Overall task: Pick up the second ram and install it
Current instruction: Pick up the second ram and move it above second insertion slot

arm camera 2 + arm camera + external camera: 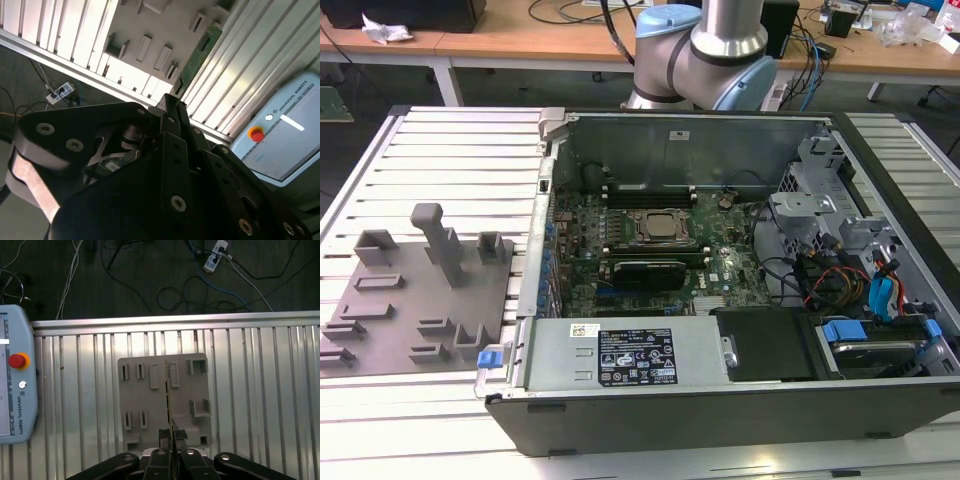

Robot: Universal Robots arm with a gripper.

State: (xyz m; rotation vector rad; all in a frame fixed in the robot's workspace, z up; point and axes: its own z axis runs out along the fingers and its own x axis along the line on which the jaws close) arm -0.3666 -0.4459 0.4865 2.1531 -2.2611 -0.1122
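Ribbed aluminium slats form the work table (450, 150), and an open computer case (720, 420) lies on it across the middle and the exterior view's right. Inside the case, the square silver processor (658, 226) sits on the green board with long memory slots running above and below it; whether any slot is filled is hard to judge from this angle. At the exterior view's left lies a grey fixture plate (400, 305) with pockets and an upright post (435, 240). The arm (705, 45) rises at the upper middle of that frame. In both wrist views the gripper (170, 436) is clamped on the second ram (168, 395), one finger (160, 436) on each flat face. In the first wrist view the stick is edge-on, a thin line reaching out from the fingertips across the grey plate. In the second wrist view its green board (197, 55) juts out past the black fingertips, again over the plate and apart from it. A pale blue teach pendant (15, 385) with a red button rests on the slats beside the plate. Beyond the table edge is dark floor with loose cables and a white power strip (214, 252).
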